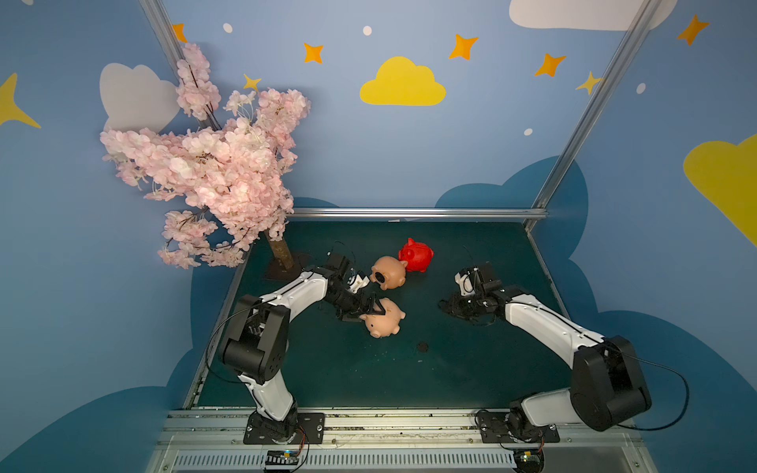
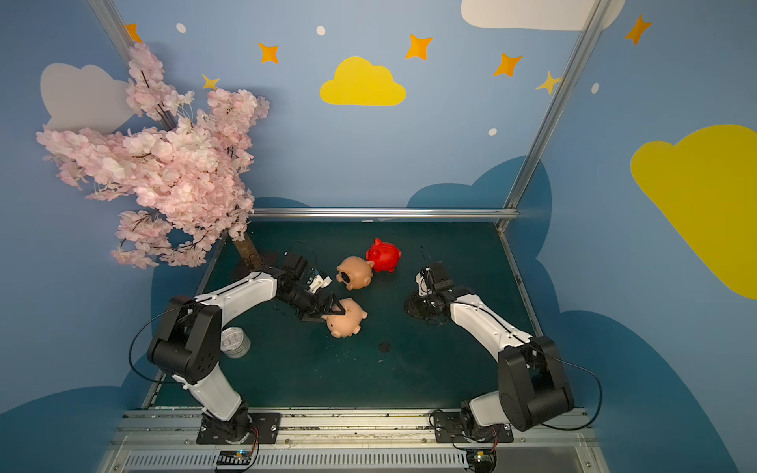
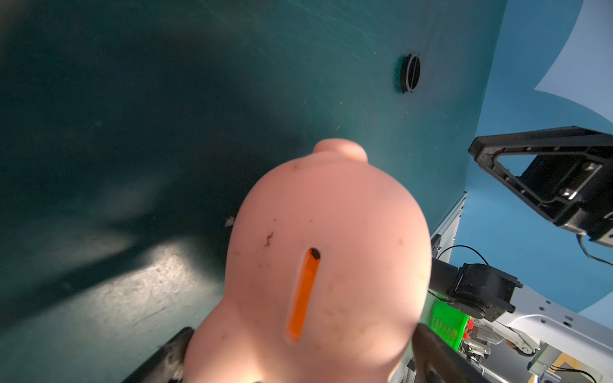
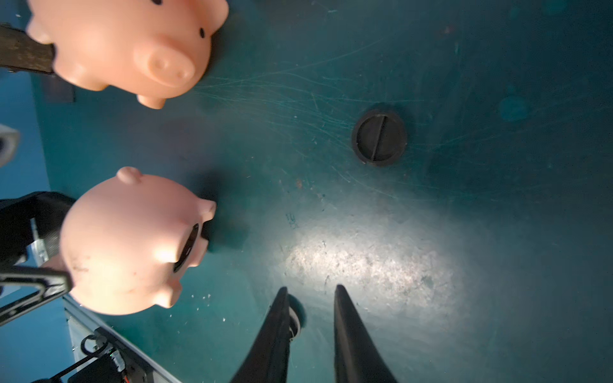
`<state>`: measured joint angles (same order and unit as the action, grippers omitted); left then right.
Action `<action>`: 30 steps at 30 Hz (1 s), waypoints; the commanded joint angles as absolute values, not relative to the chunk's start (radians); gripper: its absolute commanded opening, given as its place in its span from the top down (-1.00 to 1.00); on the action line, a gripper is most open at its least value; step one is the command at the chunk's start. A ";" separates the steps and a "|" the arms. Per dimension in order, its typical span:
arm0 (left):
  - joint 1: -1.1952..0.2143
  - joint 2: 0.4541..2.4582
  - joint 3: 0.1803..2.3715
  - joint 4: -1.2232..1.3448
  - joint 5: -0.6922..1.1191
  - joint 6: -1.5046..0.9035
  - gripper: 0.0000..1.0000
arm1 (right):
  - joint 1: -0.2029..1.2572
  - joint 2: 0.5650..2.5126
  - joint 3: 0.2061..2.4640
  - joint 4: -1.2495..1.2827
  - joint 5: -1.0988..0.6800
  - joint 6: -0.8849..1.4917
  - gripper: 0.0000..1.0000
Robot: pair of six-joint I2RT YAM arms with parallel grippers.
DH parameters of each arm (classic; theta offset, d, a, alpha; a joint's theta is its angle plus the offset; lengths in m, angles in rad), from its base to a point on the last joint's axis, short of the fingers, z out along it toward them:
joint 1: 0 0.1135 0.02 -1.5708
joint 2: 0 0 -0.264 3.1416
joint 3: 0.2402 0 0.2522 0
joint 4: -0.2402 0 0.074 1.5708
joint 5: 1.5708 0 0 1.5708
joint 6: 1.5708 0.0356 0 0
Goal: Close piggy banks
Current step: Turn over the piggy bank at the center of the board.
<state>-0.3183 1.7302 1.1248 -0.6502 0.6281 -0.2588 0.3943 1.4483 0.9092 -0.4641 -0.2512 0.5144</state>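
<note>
The near peach piggy bank (image 1: 387,323), judged light, hollow and slick, is flanked by the left gripper (image 1: 372,313), spread wide; rounded sides should be pinched.

My left arm (image 1: 286,297) and right arm (image 1: 547,323): white shells, black joints.
I saw bulky black elbow housings (image 1: 254,340), thin black looping cables (image 1: 209,348), screwed black base plates (image 1: 313,426), and tapered black fingers (image 4: 351,331) on the right gripper (image 4: 310,291).

- No text, label, brand or number can be read in any view.
- A small dark mark (image 4: 292,221) on the table (image 4: 464,199), in the right wrist view, may be writing, but it is too faint and blurred to make out.
</note>
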 commanded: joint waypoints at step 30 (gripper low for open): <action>-0.308 1.583 1.184 -0.821 0.301 -0.252 -0.95 | 0.412 1.874 1.369 -0.804 -0.041 0.499 0.53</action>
